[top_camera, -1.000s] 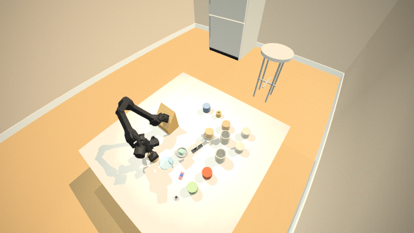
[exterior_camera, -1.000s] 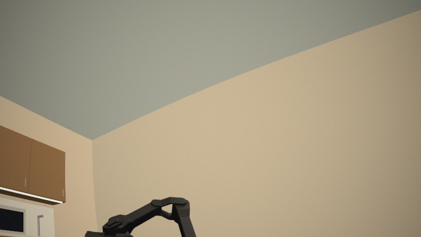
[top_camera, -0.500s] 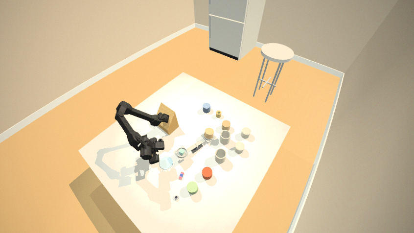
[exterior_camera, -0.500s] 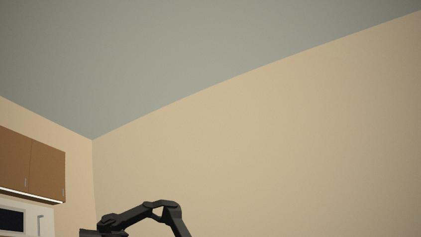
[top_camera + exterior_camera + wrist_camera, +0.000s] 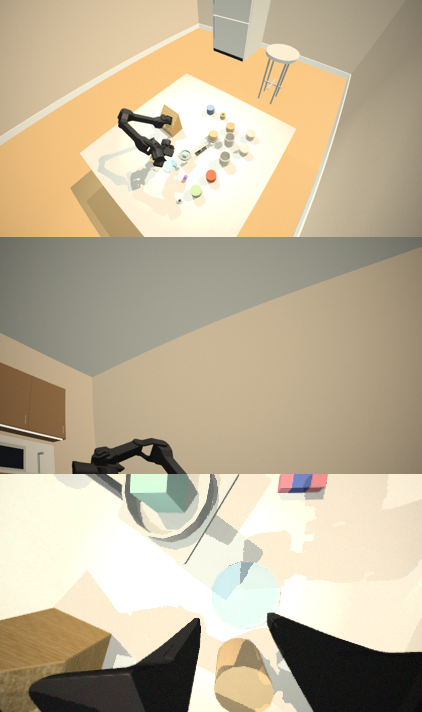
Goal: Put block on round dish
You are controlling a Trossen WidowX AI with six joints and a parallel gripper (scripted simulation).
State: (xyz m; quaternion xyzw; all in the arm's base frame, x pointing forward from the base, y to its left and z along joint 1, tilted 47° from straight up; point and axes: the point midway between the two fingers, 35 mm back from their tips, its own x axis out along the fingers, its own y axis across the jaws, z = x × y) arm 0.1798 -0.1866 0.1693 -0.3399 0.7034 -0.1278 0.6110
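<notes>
You're in a home kitchen: a tall pale fridge (image 5: 233, 28) stands at twelve o'clock, a round stool (image 5: 279, 69) at one, and brown wall cabinets (image 5: 31, 405) hang above a built-in oven (image 5: 11, 456).

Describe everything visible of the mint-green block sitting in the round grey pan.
The mint-green block is a small matte cube with flat faces and sharp edges, its lit face paler than its shaded side. It is uncovered, with no cup over it, and rests flat inside the round grey pan, whose raised rim rings it. Only the pan touches it. The wrist view's upper edge cuts off part of it. The open tool is well apart from it.
</notes>
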